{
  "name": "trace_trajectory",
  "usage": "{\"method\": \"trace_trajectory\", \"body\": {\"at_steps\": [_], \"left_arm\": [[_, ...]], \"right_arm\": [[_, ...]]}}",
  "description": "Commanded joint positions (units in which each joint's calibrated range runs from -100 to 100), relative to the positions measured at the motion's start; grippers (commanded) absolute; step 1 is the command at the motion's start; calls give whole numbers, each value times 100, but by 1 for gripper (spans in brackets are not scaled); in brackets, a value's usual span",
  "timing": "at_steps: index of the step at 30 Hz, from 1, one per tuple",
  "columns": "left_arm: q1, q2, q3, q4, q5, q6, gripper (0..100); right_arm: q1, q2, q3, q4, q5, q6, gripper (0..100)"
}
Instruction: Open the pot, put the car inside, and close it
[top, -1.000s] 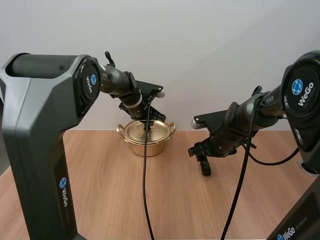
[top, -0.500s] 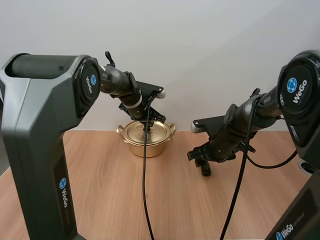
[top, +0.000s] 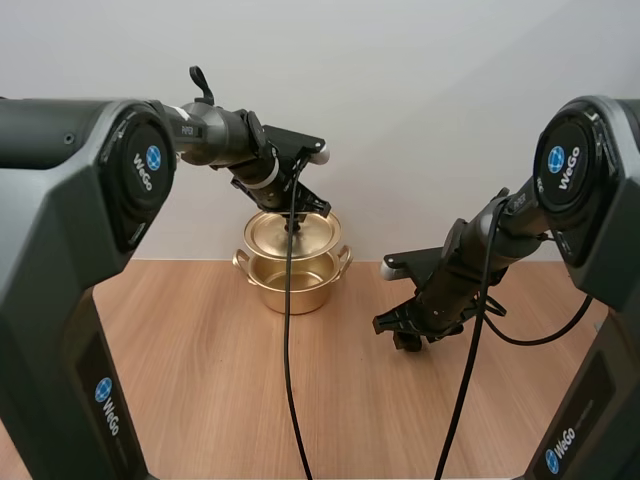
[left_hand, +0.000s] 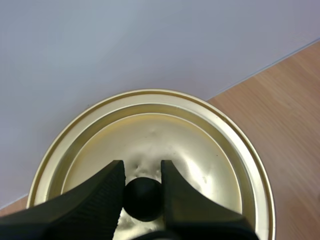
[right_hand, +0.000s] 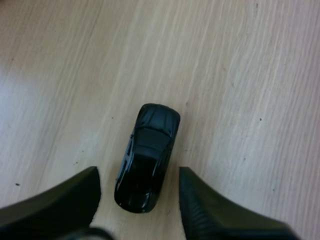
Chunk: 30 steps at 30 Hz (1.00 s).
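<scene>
Gold-coloured round metal pot (top: 292, 282) is sitting uncovered at the far middle of your light wooden table (top: 200, 380). Its gold round lid (top: 293, 232) is hanging tilted just above it. Your left gripper (left_hand: 142, 167) is clamping the lid's black ball knob (left_hand: 143, 198) between both fingers. Small glossy black toy car (right_hand: 147, 155) is lying on the bare table, right of the pot and well apart from it. Your right gripper (right_hand: 137, 172) is hovering low over the car with its fingers spread, one standing on each side. Neither finger is touching the car, as far as the right wrist view is showing.
</scene>
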<state>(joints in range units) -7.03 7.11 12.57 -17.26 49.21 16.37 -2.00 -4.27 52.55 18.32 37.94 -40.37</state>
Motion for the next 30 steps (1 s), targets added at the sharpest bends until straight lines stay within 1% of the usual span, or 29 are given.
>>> {"method": "trace_trajectory", "body": {"at_steps": [1,5,7,13,18,21,24,28,30], "left_arm": [[10,-240,-99,11,160,1,0],[10,-743,-331,19,530,1,0],[10,-976,-450,19,706,-9,0],[10,-1724,-771,19,913,-18,0],[24,-2155,-1068,6,1056,-135,0],[77,-2370,-1203,6,1056,-135,0],[135,-2555,-1320,-17,1056,-135,0],[222,-2742,-1623,-35,1056,-135,0],[230,-2827,-1817,-69,1074,-135,0]], "right_arm": [[1,-2,4,7,-109,4,49],[1,-2,4,43,-228,13,15],[1,22,4,43,-228,13,0],[1,-73,-64,-66,-326,13,0],[1,-543,-520,-105,146,13,0],[1,-809,-888,37,181,13,0],[42,-870,-1340,207,316,-40,0],[313,-800,-1941,283,411,-138,0],[535,-691,-2223,283,411,-190,0]]}}
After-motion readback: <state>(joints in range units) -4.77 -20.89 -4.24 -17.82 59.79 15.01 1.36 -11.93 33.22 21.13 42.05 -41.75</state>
